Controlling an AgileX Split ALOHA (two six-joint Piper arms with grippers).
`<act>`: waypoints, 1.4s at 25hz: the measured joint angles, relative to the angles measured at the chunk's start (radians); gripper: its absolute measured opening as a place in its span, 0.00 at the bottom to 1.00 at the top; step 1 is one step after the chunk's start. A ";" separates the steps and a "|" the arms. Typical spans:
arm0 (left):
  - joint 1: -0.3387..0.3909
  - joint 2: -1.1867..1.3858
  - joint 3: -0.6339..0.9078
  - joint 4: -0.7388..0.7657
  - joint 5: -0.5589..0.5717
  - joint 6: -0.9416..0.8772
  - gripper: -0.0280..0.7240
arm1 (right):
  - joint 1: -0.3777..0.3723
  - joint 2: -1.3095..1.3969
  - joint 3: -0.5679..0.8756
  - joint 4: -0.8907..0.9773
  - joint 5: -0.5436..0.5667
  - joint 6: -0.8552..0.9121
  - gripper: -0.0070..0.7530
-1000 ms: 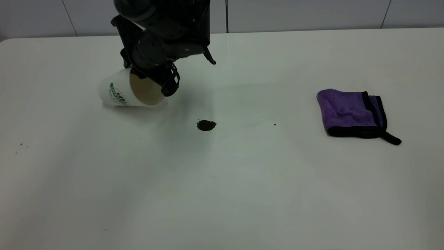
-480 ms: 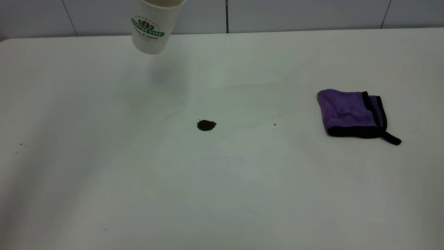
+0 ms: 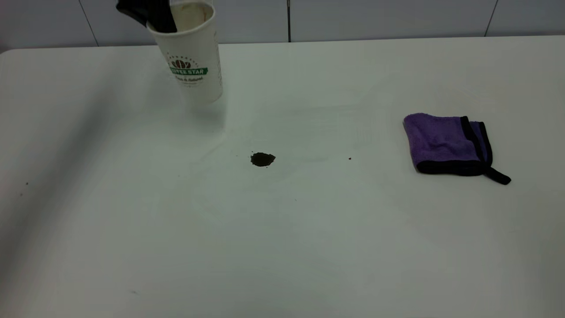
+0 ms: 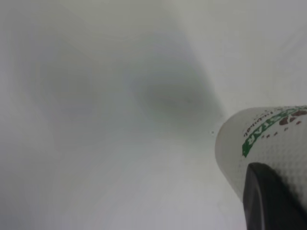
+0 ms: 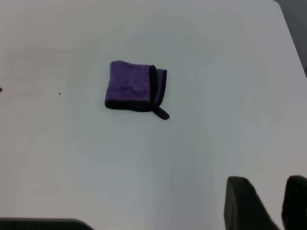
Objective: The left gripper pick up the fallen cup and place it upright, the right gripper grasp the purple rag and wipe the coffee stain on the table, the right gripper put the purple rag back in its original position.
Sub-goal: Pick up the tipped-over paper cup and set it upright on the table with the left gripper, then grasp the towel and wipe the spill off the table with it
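the left gripper [image 3: 152, 13] pinches the rim of the coffee star paper cup [image 3: 194, 66], one finger inside, holding it upright left of centre near the table's [image 3: 282, 243] back edge. the coffee stain [image 3: 262, 159] lies mid-table, the purple rag [image 3: 448, 143] folded well right. the right gripper [image 5: 268, 203] hangs slightly parted, holding nothing.

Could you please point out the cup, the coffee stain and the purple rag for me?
cup [image 3: 194, 66], exterior view, on its green logo band.
coffee stain [image 3: 262, 159], exterior view, middle of the dark blot.
purple rag [image 3: 439, 139], exterior view, on the purple top fold.
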 joint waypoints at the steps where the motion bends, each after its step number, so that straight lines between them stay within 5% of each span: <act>1: 0.007 0.019 0.000 -0.014 -0.007 0.013 0.06 | 0.000 0.000 0.000 0.000 0.000 0.000 0.32; 13: 0.019 0.120 0.000 -0.042 -0.102 0.036 0.15 | 0.000 0.000 0.000 0.000 0.000 0.000 0.32; 16: 0.019 0.120 -0.001 -0.044 -0.107 0.036 0.28 | 0.000 0.000 0.000 0.000 0.000 0.000 0.32; 21: 0.019 0.102 -0.001 -0.044 -0.102 0.036 0.66 | 0.000 0.000 0.000 0.000 0.000 0.000 0.32; 26: 0.030 -0.021 -0.001 -0.043 -0.004 0.036 0.93 | 0.000 0.000 0.000 0.000 0.000 0.000 0.32; 30: 0.045 -0.166 -0.001 -0.039 0.110 0.037 0.95 | 0.000 0.000 0.000 0.000 0.000 0.000 0.32; 35: 0.052 -0.314 -0.001 0.034 0.258 0.040 0.84 | 0.000 0.000 0.000 0.000 0.000 0.000 0.32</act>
